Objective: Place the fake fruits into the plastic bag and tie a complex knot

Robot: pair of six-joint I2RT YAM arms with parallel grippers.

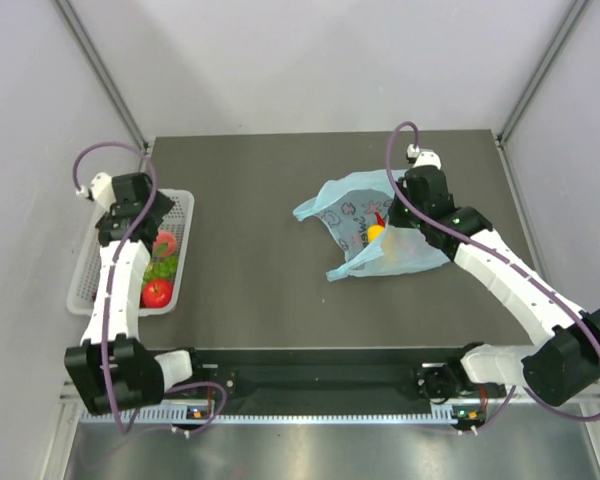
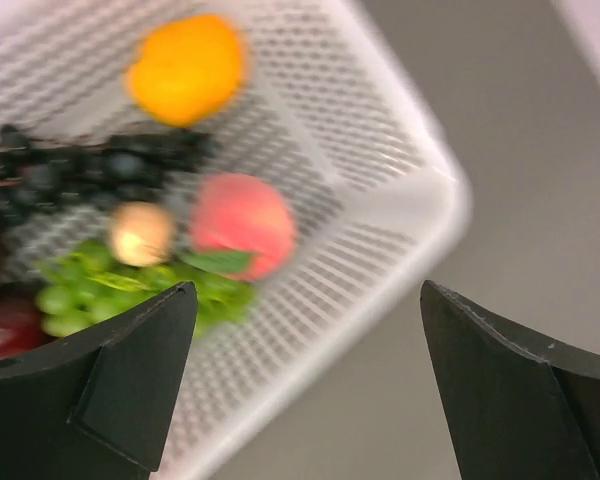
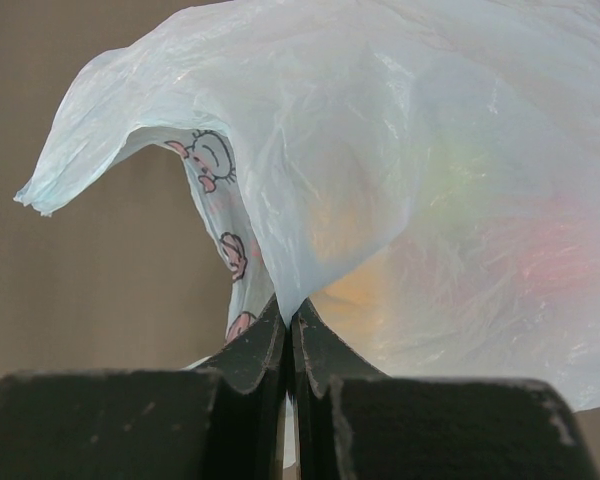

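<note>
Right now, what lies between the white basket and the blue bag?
Nothing: only bare dark tabletop separates basket and bag, per the top view.

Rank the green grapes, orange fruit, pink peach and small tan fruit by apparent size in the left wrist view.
1. green grapes, the widest spread as a bunch.
2. orange fruit and pink peach: too alike to split, and the picture is blurred.
3. small tan fruit, clearly smallest.

One plastic bag [image 1: 345,215], one basket [image 1: 81,296], two arms [image 1: 120,285] [image 1: 505,275]
</note>
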